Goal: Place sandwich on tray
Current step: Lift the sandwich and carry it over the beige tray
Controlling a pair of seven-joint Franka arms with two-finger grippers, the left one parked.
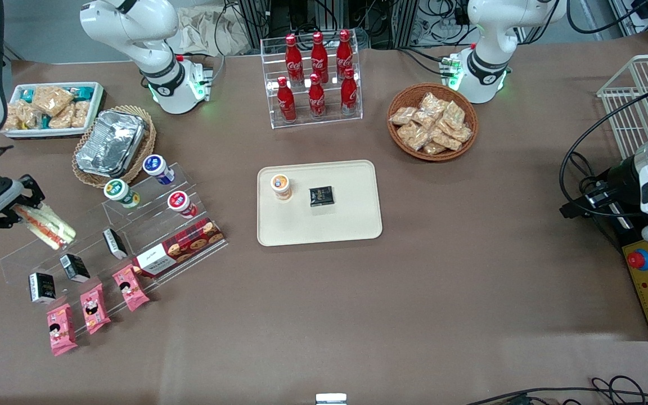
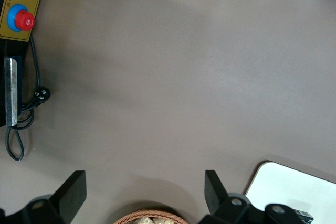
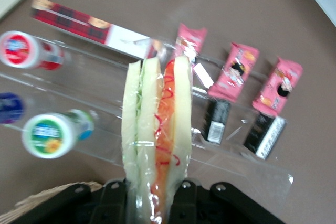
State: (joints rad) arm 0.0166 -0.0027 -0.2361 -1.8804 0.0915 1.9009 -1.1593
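My right gripper (image 1: 26, 201) is shut on the sandwich (image 1: 45, 225), a wrapped white-bread wedge with red-orange and green filling. It holds it above the clear display stand (image 1: 116, 225) at the working arm's end of the table. In the right wrist view the sandwich (image 3: 157, 135) sticks out from between the fingers (image 3: 181, 192), which press on both bread sides. The cream-beige tray (image 1: 335, 225) lies flat in the middle of the table. On it stand a small orange-lidded cup (image 1: 281, 186) and a small black packet (image 1: 321, 196).
The clear stand carries yogurt cups (image 1: 155, 169), black packets (image 1: 73, 267), a red cookie box (image 1: 180, 247) and pink packets (image 1: 90, 308). A foil container (image 1: 111, 143) in a wicker basket, a white snack tray (image 1: 48, 107), a cola rack (image 1: 315, 79) and a snack basket (image 1: 432, 121) stand farther back.
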